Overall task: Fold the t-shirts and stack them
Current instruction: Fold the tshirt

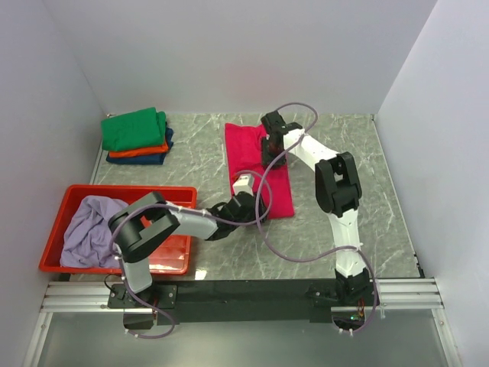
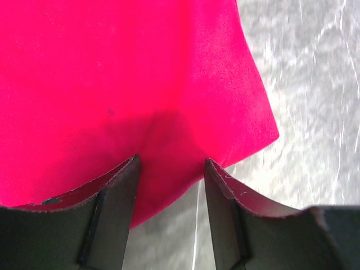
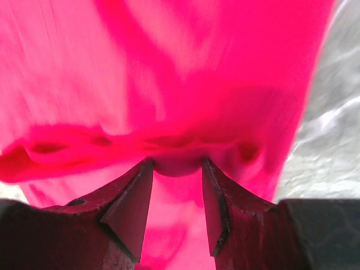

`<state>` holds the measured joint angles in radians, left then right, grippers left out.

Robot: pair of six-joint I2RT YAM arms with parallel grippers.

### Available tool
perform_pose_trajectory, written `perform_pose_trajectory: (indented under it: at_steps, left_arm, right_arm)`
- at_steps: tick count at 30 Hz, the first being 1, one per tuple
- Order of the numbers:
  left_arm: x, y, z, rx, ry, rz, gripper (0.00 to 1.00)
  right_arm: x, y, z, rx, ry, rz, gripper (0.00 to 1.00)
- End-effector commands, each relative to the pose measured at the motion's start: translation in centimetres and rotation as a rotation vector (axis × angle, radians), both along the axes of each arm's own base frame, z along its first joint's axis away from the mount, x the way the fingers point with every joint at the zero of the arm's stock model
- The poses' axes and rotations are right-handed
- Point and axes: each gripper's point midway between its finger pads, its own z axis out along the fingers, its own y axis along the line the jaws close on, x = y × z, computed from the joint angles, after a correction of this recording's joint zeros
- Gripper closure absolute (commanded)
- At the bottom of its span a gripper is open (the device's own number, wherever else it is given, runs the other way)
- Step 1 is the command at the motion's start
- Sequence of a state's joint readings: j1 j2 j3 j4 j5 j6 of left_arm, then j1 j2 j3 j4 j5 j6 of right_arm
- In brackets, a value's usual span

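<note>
- Right pincer (image 3: 175, 169), blurred, pinching a fold of the crimson-pink shirt (image 1: 256, 164)
- Left pincer (image 2: 170, 169) spread over its near hem
- Folded stack (image 1: 137, 136) at 10 o'clock; lavender shirt (image 1: 92, 229) fills red tray (image 1: 179, 195) on the worktop (image 1: 382, 199)

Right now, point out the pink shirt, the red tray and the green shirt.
pink shirt (image 1: 279, 195): top view, bare near end of the folded strip.
red tray (image 1: 122, 189): top view, far rim.
green shirt (image 1: 134, 128): top view, middle of the stack's top layer.

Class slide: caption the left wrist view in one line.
Left gripper fingers straddle the crimson-pink t-shirt edge on the marble table.
</note>
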<state>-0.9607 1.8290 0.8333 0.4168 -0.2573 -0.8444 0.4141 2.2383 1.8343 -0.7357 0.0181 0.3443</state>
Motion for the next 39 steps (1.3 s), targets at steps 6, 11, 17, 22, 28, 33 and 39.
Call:
perform_pose_trajectory:
  at_steps: [6,11,17,22,28,33,39]
  left_arm:
    - [-9.7,5.3,-6.6,0.236,0.205,-0.068,0.43]
    - [-9.8,3.9,-3.0,0.226,0.133,-0.084,0.41]
    - [-8.9,3.0,3.5,0.181,0.031,-0.043,0.33]
    - [-9.5,5.3,5.8,0.125,0.035,0.03,0.15]
    - [-10.6,9.8,3.1,0.198,0.101,0.139,0.11]
    - [-11.2,11.6,2.0,0.173,0.131,0.19,0.12]
    - [-10.7,12.1,1.8,0.178,0.127,0.217,0.15]
  right_arm:
    - [2.2,-1.9,2.8,-0.047,-0.087,-0.038,0.53]
    - [-0.2,-2.5,7.9,0.021,-0.195,-0.063,0.53]
    - [-7.3,-4.0,10.8,0.053,-0.268,-0.085,0.5]
    - [-13.8,-5.5,7.8,0.024,-0.225,-0.09,0.46]
    - [-18.8,-5.6,6.4,0.086,-0.219,-0.083,0.45]
    - [-21.7,-5.2,4.4,0.09,-0.172,-0.058,0.45]
    - [-23.7,-5.2,2.3,0.076,-0.124,-0.058,0.45]
